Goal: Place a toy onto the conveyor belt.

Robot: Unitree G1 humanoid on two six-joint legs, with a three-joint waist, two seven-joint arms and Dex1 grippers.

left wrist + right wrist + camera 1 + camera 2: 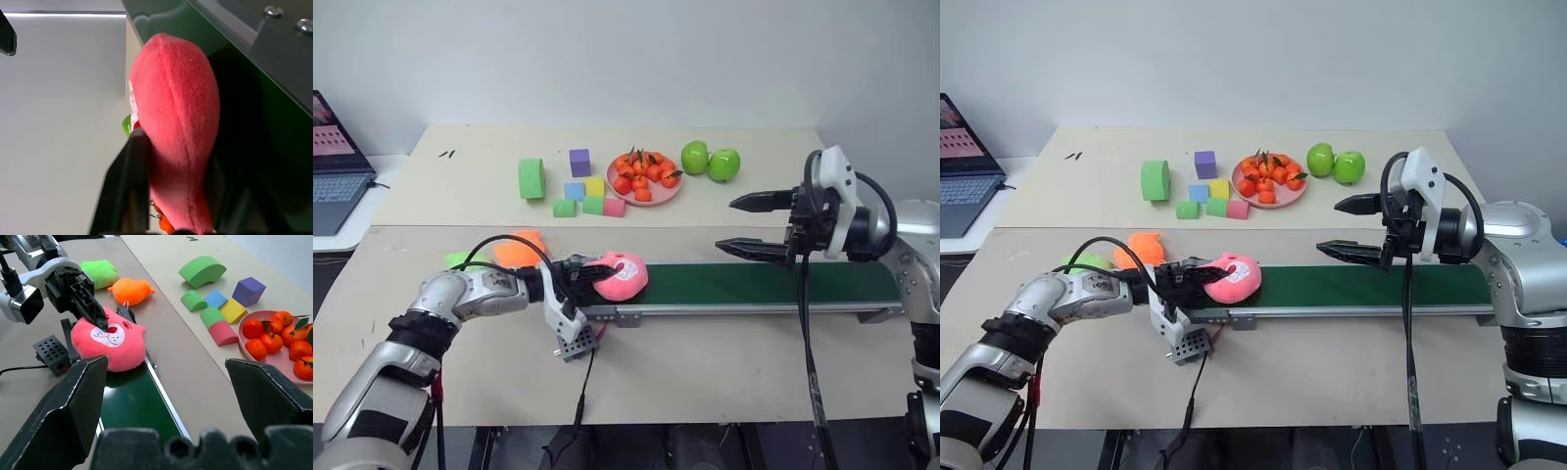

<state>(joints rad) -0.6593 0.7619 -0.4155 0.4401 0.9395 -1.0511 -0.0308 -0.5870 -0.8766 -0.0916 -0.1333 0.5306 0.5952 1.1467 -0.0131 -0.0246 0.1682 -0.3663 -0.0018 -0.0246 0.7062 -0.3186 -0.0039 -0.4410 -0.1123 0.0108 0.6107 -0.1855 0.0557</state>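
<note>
The pink plush toy (pixel 623 277) lies on the left end of the dark-green conveyor belt (pixel 754 282), its face turned up in the right wrist view (pixel 110 342). My left gripper (pixel 590 271) reaches in from the left, shut on the toy, with one black finger (pixel 95 313) across the toy's face and the other behind it. In the left wrist view the toy (pixel 176 98) bulges between the two fingers. My right gripper (pixel 725 224) hangs open above the middle of the belt, to the right of the toy and apart from it.
An orange plush (pixel 521 247) and a lime-green plush (pixel 462 259) lie behind my left arm. On the far table stand foam blocks (pixel 578 186), a pink plate (pixel 651 200) of tangerines and two green apples (pixel 710 160). A laptop (pixel 333 166) sits far left. A grey perforated block (pixel 576 343) lies by the belt's left end.
</note>
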